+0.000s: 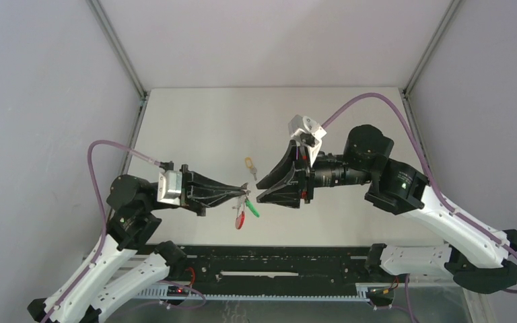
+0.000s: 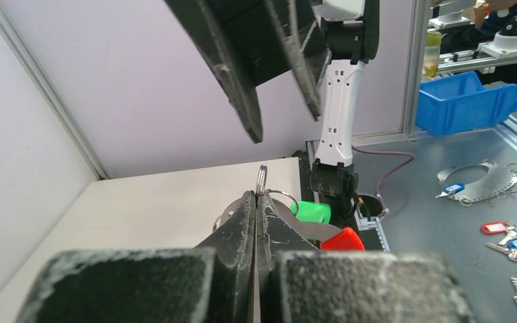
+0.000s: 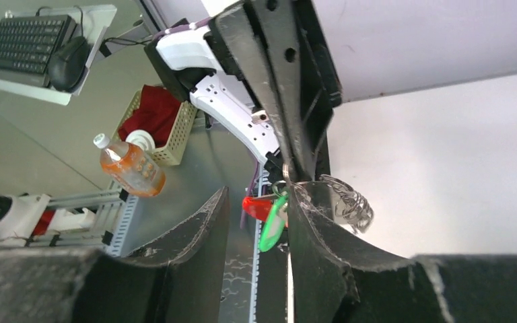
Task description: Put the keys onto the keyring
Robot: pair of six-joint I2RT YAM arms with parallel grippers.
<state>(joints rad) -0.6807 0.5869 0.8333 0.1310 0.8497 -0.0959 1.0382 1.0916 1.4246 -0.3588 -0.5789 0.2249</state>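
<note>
My left gripper [image 1: 242, 192] [image 2: 256, 195] is shut on the keyring [image 2: 262, 177], whose thin metal ring sticks up out of the closed fingertips. A green-headed key [image 1: 251, 208] [image 3: 269, 229] and a red tag [image 1: 239, 219] [image 3: 255, 207] hang from the keyring below that gripper. My right gripper [image 1: 259, 191] [image 3: 259, 190] faces the left one tip to tip and stands open, with the green key dangling in front of its gap, touched by neither finger. A coil of small wire loops [image 3: 350, 202] shows beside its right finger. The yellow-headed key [image 1: 248, 162] lies on the table behind the grippers.
The table [image 1: 195, 128] is walled at the back and both sides. Off the table, a blue bin [image 2: 464, 101] and loose keys [image 2: 511, 239] lie on a metal bench, and an orange bottle [image 3: 131, 165] stands by a basket [image 3: 168, 131].
</note>
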